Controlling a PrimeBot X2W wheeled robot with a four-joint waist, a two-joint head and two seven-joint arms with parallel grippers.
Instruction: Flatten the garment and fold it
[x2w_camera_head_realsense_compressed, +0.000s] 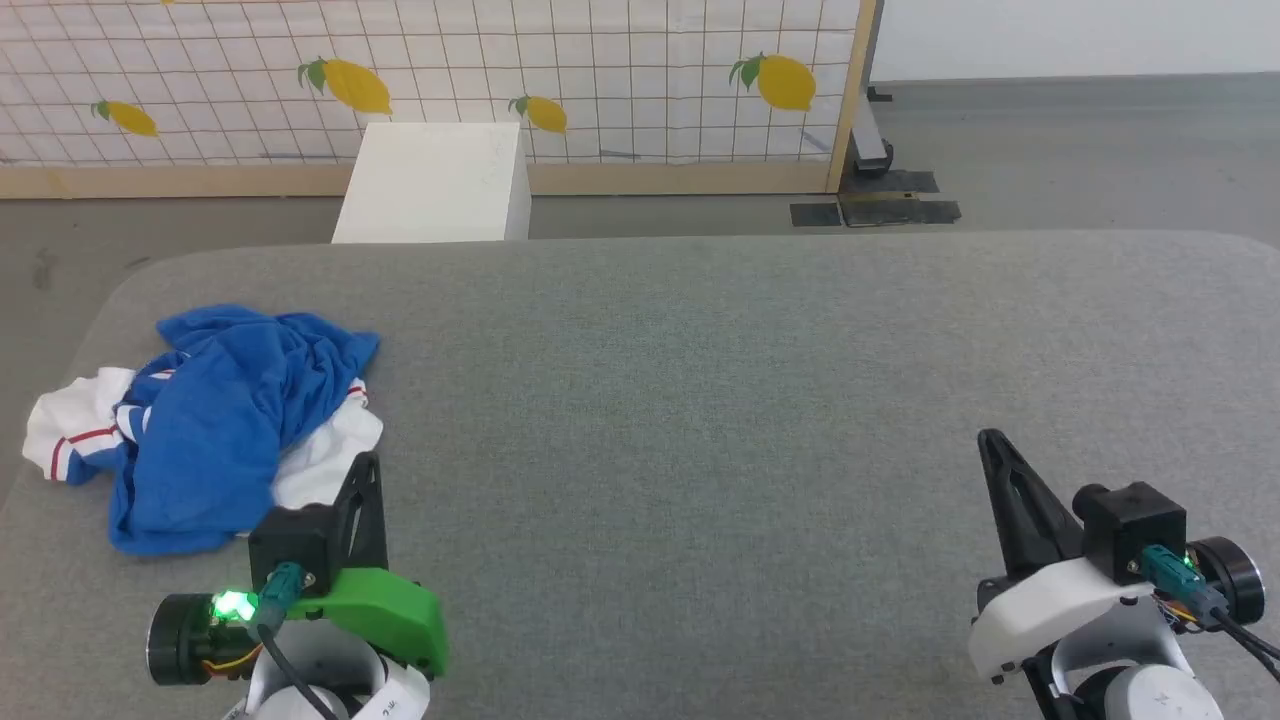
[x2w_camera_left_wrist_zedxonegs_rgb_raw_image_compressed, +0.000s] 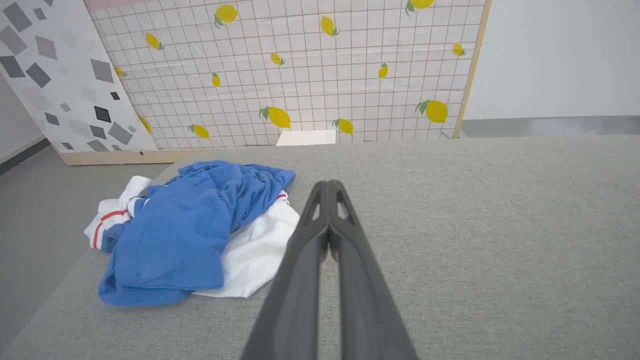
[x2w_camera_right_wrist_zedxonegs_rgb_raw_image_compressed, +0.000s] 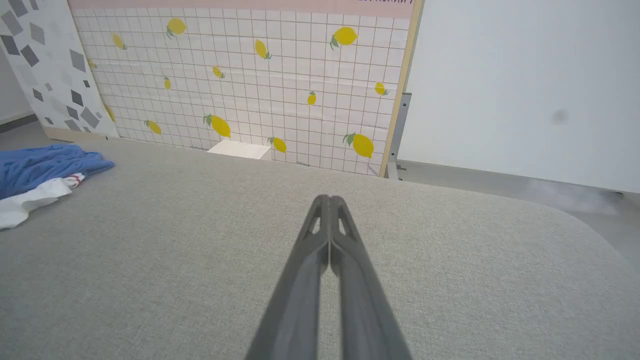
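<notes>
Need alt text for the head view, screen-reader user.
A blue-and-white jersey lies crumpled in a heap on the left of a grey table. The left gripper is shut close beside the heap; the right gripper is shut at the lower right, well clear of it. Behind the table stand a white box and a lemon-print panel.

The right hand (x2w_camera_right_wrist_zedxonegs_rgb_raw_image_compressed: 329, 200) hovers over the grey bench (x2w_camera_right_wrist_zedxonegs_rgb_raw_image_compressed: 450, 280), fingers pressed together. Far to its left lies the crumpled garment (x2w_camera_right_wrist_zedxonegs_rgb_raw_image_compressed: 40, 170). Ahead stands a lemon-print panel (x2w_camera_right_wrist_zedxonegs_rgb_raw_image_compressed: 250, 85).
</notes>
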